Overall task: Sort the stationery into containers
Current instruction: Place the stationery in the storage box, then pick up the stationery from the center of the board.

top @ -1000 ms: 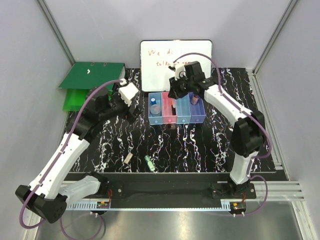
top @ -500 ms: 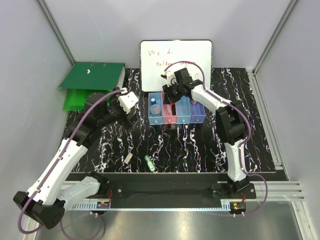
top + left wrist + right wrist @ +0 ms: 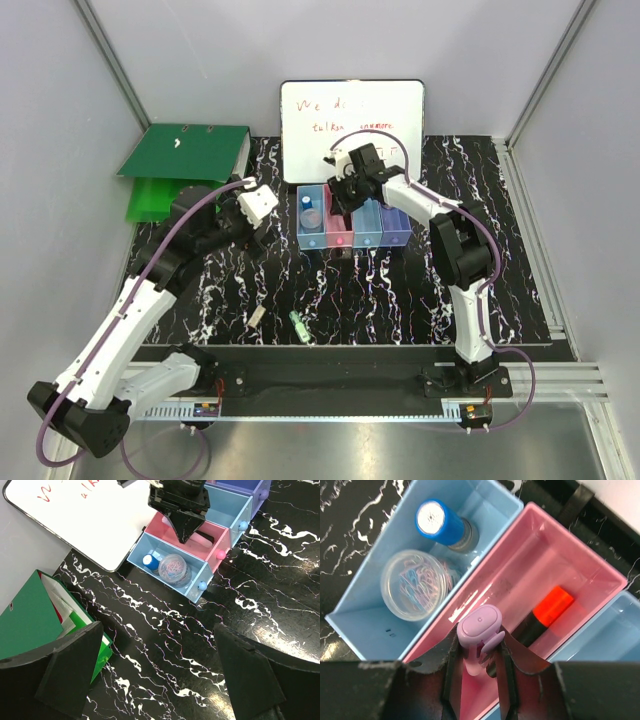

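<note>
Stick, lilac, oval-topped

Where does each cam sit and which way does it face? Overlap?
Top external: above and behind, looking down on the table; left arm, right arm show.
Left wrist: looks at the bins; own open fingers at bottom corners.
Right wrist: looks down into the pink bin; own fingers grip the lilac stick.
Both wrist views share the blue-capped bottle.

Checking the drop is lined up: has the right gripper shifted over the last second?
Yes. The right gripper, holding a lilac stick, moved down and nearer, uncovering the whiteboard writing, above the pink bin.
</note>
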`<state>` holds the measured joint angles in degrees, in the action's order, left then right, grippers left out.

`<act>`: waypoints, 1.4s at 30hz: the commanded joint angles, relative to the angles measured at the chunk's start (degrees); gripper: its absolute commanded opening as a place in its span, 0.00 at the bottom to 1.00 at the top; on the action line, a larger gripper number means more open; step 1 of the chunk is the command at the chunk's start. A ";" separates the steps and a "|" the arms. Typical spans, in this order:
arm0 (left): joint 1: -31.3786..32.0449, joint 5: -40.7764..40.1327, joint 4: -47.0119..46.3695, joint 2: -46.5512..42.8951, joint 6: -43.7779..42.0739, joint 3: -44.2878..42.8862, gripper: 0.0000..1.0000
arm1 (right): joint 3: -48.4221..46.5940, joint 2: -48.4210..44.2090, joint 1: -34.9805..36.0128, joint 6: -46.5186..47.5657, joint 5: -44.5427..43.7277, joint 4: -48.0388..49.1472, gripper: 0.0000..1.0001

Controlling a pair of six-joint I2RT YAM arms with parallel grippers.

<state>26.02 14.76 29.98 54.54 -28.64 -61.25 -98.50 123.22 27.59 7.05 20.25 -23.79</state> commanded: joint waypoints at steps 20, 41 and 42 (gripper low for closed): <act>-0.18 3.42 -2.20 0.48 -3.69 1.66 0.99 | 2.26 -7.46 0.00 1.21 -4.69 2.70 0.63; 2.54 -7.91 16.78 21.13 7.45 6.41 0.92 | -0.90 -33.39 -3.07 8.86 -16.29 -4.95 0.62; 2.63 -7.73 17.04 21.13 9.55 7.19 0.92 | -1.08 -34.00 -3.25 9.29 -16.38 -5.04 0.62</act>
<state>28.12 8.80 43.22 75.48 -28.73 -53.30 -97.14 92.23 25.85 13.91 7.07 -27.38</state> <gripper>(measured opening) 0.927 0.617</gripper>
